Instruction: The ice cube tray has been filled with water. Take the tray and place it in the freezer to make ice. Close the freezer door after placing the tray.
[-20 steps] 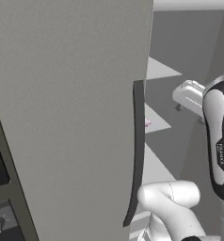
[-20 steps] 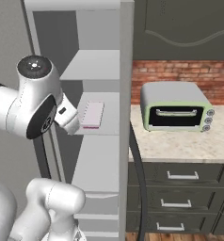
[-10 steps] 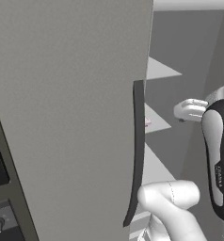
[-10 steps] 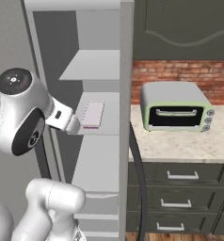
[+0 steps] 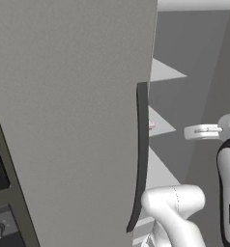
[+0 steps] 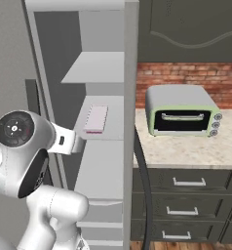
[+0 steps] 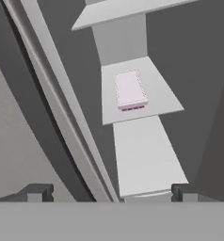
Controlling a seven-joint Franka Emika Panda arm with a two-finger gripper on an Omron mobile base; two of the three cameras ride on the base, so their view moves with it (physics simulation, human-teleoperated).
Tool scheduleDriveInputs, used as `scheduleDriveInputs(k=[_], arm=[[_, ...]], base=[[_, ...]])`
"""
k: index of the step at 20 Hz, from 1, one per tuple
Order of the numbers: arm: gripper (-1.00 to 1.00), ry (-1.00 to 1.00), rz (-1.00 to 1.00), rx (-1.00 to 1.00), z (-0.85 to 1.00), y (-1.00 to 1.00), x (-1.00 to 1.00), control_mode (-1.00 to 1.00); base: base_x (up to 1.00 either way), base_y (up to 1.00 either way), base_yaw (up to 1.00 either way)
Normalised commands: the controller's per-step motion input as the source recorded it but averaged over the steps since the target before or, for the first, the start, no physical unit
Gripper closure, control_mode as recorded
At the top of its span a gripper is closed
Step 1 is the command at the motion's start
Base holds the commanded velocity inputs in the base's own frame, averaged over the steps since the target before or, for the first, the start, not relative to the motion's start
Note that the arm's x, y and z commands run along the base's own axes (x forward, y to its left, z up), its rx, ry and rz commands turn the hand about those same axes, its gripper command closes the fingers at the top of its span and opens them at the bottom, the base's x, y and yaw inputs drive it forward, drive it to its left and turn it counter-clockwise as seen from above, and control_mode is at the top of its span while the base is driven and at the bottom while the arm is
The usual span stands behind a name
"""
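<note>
— Where is the ice cube tray [image 6: 96, 118]?
— Flat on a middle shelf [image 6: 113, 134] inside the freezer [image 6: 79, 63], with one shelf above and another below.
— And the freezer door [image 5: 73, 106]?
— Swung open, right of the shelves.
— To the right?
— A toaster oven [image 6: 182, 111] on the counter [image 6: 186, 151], drawers [image 6: 188, 181] beneath.

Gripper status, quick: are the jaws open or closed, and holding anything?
Gripper: jaws open, holding nothing. The ice cube tray lies on a freezer shelf ahead.
</note>
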Motion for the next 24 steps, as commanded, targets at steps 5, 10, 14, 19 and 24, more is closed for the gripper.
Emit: scheduleDriveInputs(k=[5,10,14,19,24], arm=[[-1.0,0.0,0.0,0.0,0.0,0.0,0.0,1.0],[-1.0,0.0,0.0,0.0,0.0,0.0,0.0,1.0],[-1.0,0.0,0.0,0.0,0.0,0.0,0.0,1.0],[-1.0,0.0,0.0,0.0,0.0,0.0,0.0,1.0],[-1.0,0.0,0.0,0.0,0.0,0.0,0.0,1.0]], base=[[-0.17,0.0,0.03],[-0.27,0.01,0.0],[-0.6,0.06,0.0],[-0.58,0.09,0.0],[-0.46,0.16,0.0]])
